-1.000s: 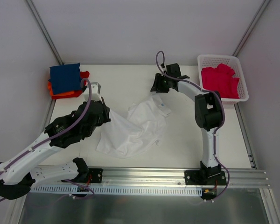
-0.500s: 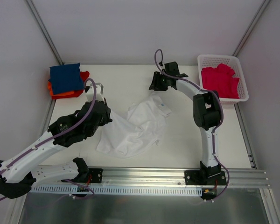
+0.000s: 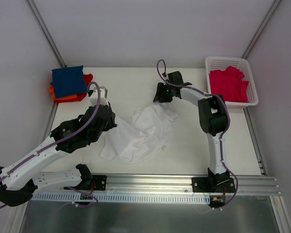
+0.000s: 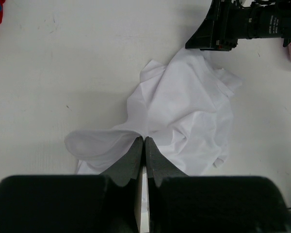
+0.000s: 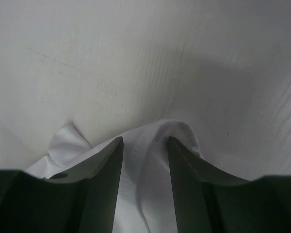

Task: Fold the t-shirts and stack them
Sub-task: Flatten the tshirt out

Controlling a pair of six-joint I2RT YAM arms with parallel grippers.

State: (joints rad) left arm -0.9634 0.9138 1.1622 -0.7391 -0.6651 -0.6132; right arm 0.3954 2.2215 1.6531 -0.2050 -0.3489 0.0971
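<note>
White table [image 3: 131,82], grey walls [image 3: 136,29]; left hand [image 4: 144,141] pinching white t-shirt [image 4: 194,102]; right hand [image 5: 144,141] spread over its edge.

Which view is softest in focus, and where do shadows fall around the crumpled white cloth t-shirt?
Right wrist: softest; the black right gripper is a blur over the crumpled white cloth t-shirt, a broad grey shadow on the white table. Left wrist: folds crisp, the black left gripper blurred. Top external: even, diffuse light, faint shadows.
</note>
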